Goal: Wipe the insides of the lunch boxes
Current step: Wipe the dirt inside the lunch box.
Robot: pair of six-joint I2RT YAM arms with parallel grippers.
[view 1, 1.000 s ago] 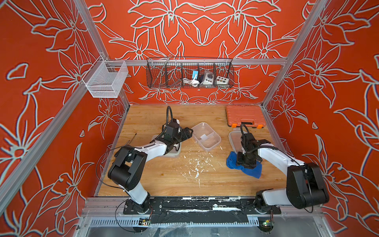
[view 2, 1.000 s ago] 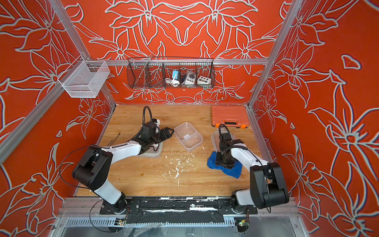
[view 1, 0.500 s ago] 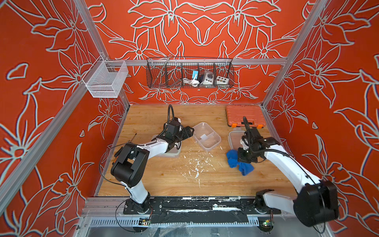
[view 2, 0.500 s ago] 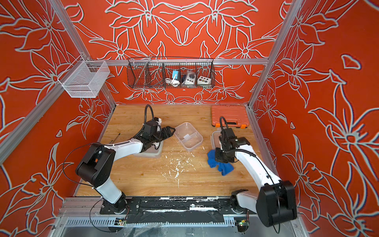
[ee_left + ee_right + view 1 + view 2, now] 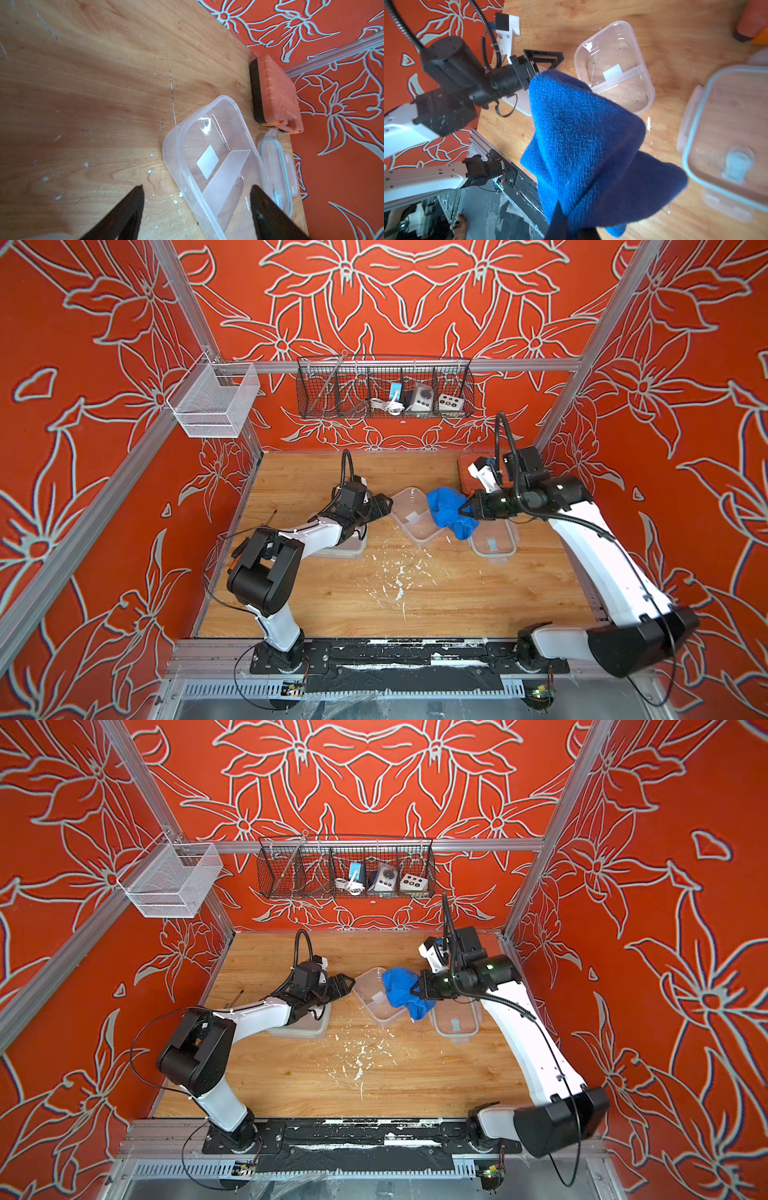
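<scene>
Two clear lunch boxes are on the wooden table. The one with a divider and white label [image 5: 409, 518] [image 5: 374, 998] [image 5: 220, 133] [image 5: 629, 91] sits mid-table. The other lunch box [image 5: 345, 547] [image 5: 307, 1025] lies partly hidden under my left arm. My left gripper [image 5: 384, 506] [image 5: 347, 984] [image 5: 196, 187] is open, just short of the divided box, with nothing gripped. My right gripper [image 5: 465, 510] [image 5: 415, 990] [image 5: 566, 218] is shut on a blue cloth [image 5: 449, 510] [image 5: 401, 990] [image 5: 583, 135]. It hangs in the air over the divided box's right edge.
A clear lid with snap flaps [image 5: 492, 539] [image 5: 276, 166] [image 5: 726, 135] lies right of the divided box. An orange tool case [image 5: 467, 477] [image 5: 276, 97] sits at the back right corner. White crumbs [image 5: 399, 572] litter the table's middle. A wire basket [image 5: 384, 389] hangs on the back wall.
My right gripper closed on the blue cloth, lifted it off the table and carried it up and left toward the divided box. The left gripper stayed open beside that box.
</scene>
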